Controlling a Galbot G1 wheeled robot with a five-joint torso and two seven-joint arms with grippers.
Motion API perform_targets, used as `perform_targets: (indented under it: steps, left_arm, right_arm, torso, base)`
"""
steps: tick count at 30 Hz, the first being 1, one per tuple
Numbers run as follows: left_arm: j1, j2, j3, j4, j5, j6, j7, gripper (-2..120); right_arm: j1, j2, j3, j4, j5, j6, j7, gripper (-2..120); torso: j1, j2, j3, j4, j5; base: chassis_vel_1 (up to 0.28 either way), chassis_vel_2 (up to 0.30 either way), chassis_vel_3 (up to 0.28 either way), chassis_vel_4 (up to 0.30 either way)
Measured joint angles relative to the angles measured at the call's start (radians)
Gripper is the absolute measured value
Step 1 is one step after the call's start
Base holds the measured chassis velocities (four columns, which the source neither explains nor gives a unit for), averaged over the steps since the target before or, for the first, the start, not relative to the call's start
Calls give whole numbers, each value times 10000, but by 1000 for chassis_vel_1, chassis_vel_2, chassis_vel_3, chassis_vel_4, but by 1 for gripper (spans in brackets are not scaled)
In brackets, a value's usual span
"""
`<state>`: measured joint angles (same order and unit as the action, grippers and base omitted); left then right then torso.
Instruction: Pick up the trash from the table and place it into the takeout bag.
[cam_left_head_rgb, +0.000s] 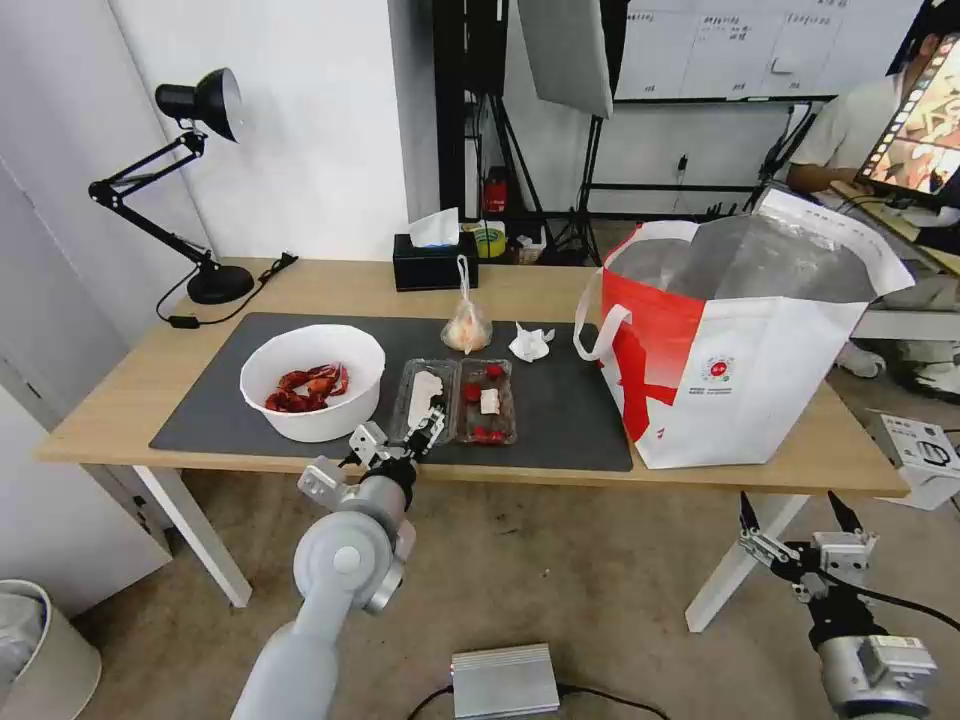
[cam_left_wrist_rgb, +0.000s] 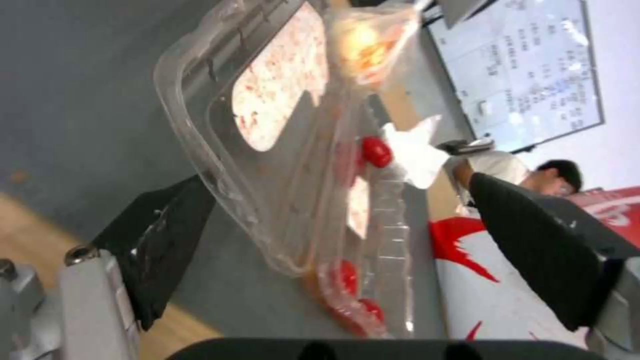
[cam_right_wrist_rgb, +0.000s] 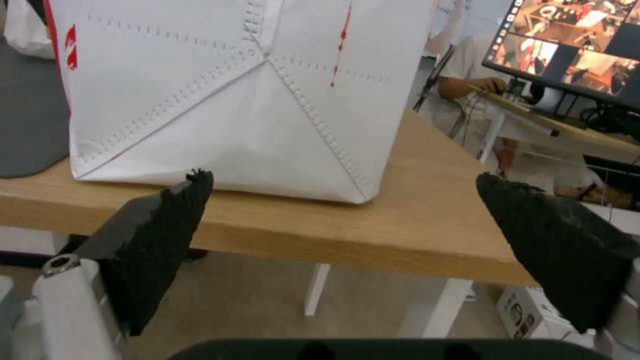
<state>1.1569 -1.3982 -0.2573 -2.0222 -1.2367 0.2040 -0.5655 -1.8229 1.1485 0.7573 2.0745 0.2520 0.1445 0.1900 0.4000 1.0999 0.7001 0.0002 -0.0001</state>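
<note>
Left gripper (cam_left_head_rgb: 405, 440) partly masking tray (cam_left_head_rgb: 480, 400)

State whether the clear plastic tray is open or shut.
Open: the clear plastic tray lies spread flat on the mat, both halves facing up.

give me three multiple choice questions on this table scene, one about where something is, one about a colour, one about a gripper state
1. Where is the left gripper?
A. inside the takeout bag
B. at the near edge of the clear tray
C. over the desk lamp

2. What colour is the band on the takeout bag?
A. red
B. blue
C. green

3. How is the right gripper?
A. shut on the tissue
B. shut on the bowl
C. open, holding nothing

Answers:
1 B, its fingers straddle the clear tray rim at the table front.
2 A, a broad red band runs down the white side.
3 C, its fingers stand apart below the table edge.
</note>
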Motion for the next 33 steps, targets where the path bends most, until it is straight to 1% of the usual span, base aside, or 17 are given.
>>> perform_targets:
  steps: [1,2,9,11,14,17,18,20,22,23,24,25,26,28,29,32,33]
  left_arm:
    - [-6,15,42,25,106,-86,237,100]
    - [-6,15,42,25,106,-86,237,100]
    - [-224,220,362,122,716,-262,1111,100]
    - [-225,270,417,122,834,-266,1213,100]
    - [-227,385,542,160,1243,-284,1474,100]
    - [-231,554,753,314,2131,-411,1972,100]
    - [-231,554,753,314,2131,-411,1972,100]
    - [-259,674,933,445,2837,-522,2393,100]
    - [-259,674,933,445,2837,-522,2393,100]
    - [-270,802,1040,506,3533,-574,2924,100]
    - [-267,847,1062,545,3871,-638,3212,100]
    - [-267,847,1062,545,3871,-638,3212,100]
    - [-236,895,1092,598,4345,-734,3640,100]
    - [-181,961,1153,645,4815,-832,4157,100]
    - [-181,961,1153,645,4815,-832,4157,100]
    - [-141,1052,1182,767,5705,-1012,4932,100]
    - [-141,1052,1182,767,5705,-1012,4932,100]
  right_arm:
    - [24,-22,-17,-24,0,1,-4,100]
    - [24,-22,-17,-24,0,1,-4,100]
    - [71,-83,-63,-64,29,3,-14,100]
    - [73,-72,-85,-40,38,3,-28,100]
    - [85,-32,-166,11,45,7,-59,100]
    - [123,19,-287,57,45,23,-89,100]
    - [123,19,-287,57,45,23,-89,100]
    - [160,43,-351,69,42,35,-92,100]
    - [160,43,-351,69,42,35,-92,100]
    - [195,46,-379,63,40,39,-94,100]
    - [209,49,-383,52,39,41,-96,100]
    - [209,49,-383,52,39,41,-96,100]
    - [223,67,-387,33,38,48,-97,100]
    - [238,96,-401,22,31,55,-97,100]
    - [238,96,-401,22,31,55,-97,100]
    - [256,139,-421,1,13,65,-98,100]
    - [256,139,-421,1,13,65,-98,100]
  torso:
    - [0,0,0,-2,1]
    - [0,0,0,-2,1]
    - [0,0,0,-2,1]
    - [0,0,-1,-2,0]
    - [0,0,-1,-2,0]
    - [0,0,-1,-2,1]
    - [0,0,-1,-2,1]
    - [0,0,0,-2,0]
    - [0,0,0,-2,0]
    - [0,0,-1,-2,0]
    - [0,0,-1,-2,1]
    - [0,0,-1,-2,1]
    - [0,0,-1,-2,0]
    - [0,0,-1,-2,0]
    - [0,0,-1,-2,0]
    - [0,0,-1,-2,0]
    - [0,0,-1,-2,0]
  base:
    - [0,0,0,0]
    - [0,0,0,0]
    - [0,0,0,0]
    - [0,0,0,0]
    - [0,0,0,0]
    - [0,0,0,0]
    - [0,0,0,0]
    - [0,0,0,0]
    - [0,0,0,0]
    - [0,0,0,0]
    - [0,0,0,0]
    - [0,0,0,0]
    - [0,0,0,0]
    - [0,0,0,0]
    - [0,0,0,0]
    - [0,0,0,0]
    - [0,0,0,0]
